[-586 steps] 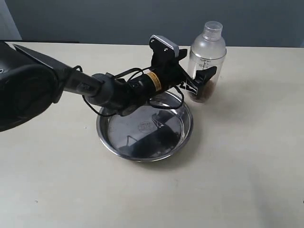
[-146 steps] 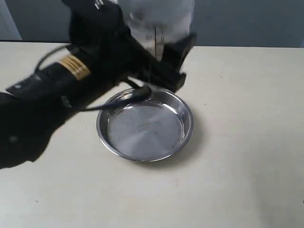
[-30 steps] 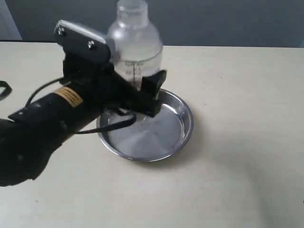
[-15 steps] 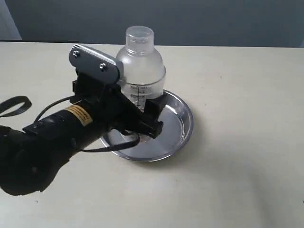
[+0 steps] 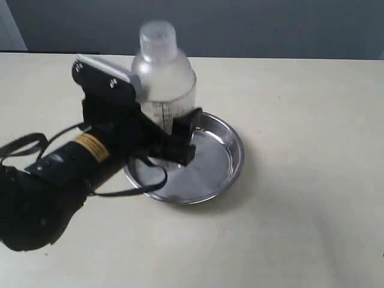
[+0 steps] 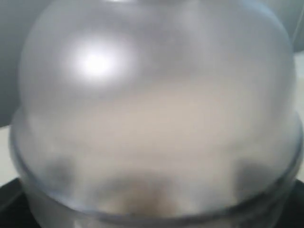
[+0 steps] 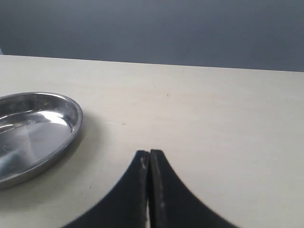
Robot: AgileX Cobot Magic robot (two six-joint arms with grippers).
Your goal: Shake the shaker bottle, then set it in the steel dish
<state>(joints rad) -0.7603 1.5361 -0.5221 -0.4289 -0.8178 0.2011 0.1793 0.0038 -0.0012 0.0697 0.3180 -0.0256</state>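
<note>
The frosted shaker bottle (image 5: 163,81) stands upright over the left part of the steel dish (image 5: 236,151), its cap slightly blurred. My left gripper (image 5: 173,127) is shut on the bottle's lower body, one black finger (image 5: 192,119) showing on the near side. The arm hides the bottle's base, so contact with the dish cannot be judged. In the left wrist view the bottle's dome (image 6: 156,109) fills the picture, with a brownish patch low inside. My right gripper (image 7: 149,156) is shut and empty above bare table, to the right of the dish (image 7: 71,127); the exterior view does not show it.
The beige table (image 5: 300,198) runs wide to the right of and in front of the dish. A loose black cable loop (image 5: 24,145) hangs off the left arm at the far left. A dark wall backs the table.
Over the last half second the left gripper has carried the bottle a little up and to the left above the dish. A second ago it stood at a similar height.
</note>
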